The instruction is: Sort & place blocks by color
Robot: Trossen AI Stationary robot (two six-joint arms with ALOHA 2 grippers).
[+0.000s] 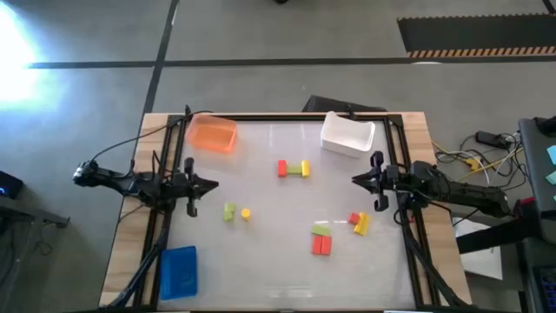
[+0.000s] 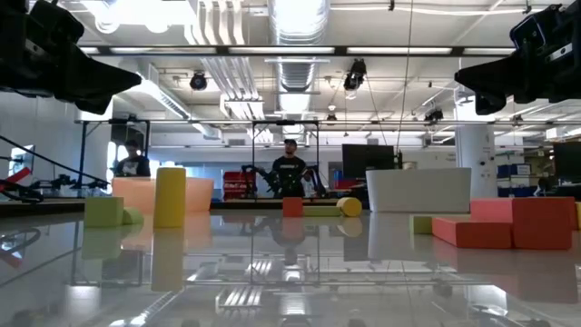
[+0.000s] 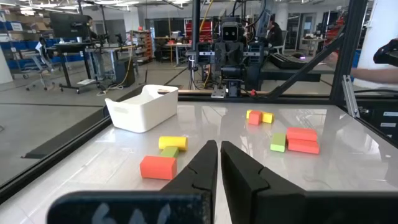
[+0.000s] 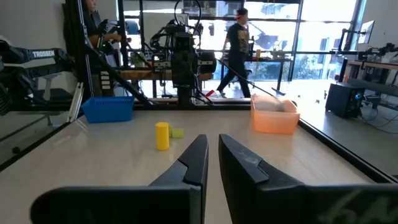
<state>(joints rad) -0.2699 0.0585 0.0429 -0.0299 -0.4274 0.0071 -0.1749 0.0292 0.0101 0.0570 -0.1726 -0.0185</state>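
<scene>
I have the left claw [image 1: 211, 183] parked at nine o'clock on the table [image 1: 278, 269], fingers nearly together and holding nothing; the right claw [image 1: 356, 180] waits at three o'clock, likewise nearly closed and empty. Both hang above the surface, I judge because sorting hasn't started. The blocks [image 1: 294, 169] lie scattered mid-table: a red-green-yellow row near centre, a green and yellow pair [image 1: 236, 212] toward seven o'clock, a red, green and yellow cluster [image 1: 334, 235] toward five. The orange tray [image 1: 212, 133], white tray [image 1: 347, 135] and blue tray [image 1: 179, 271] look empty. The small blocks by the right arm sit close together, but I can count five.
</scene>
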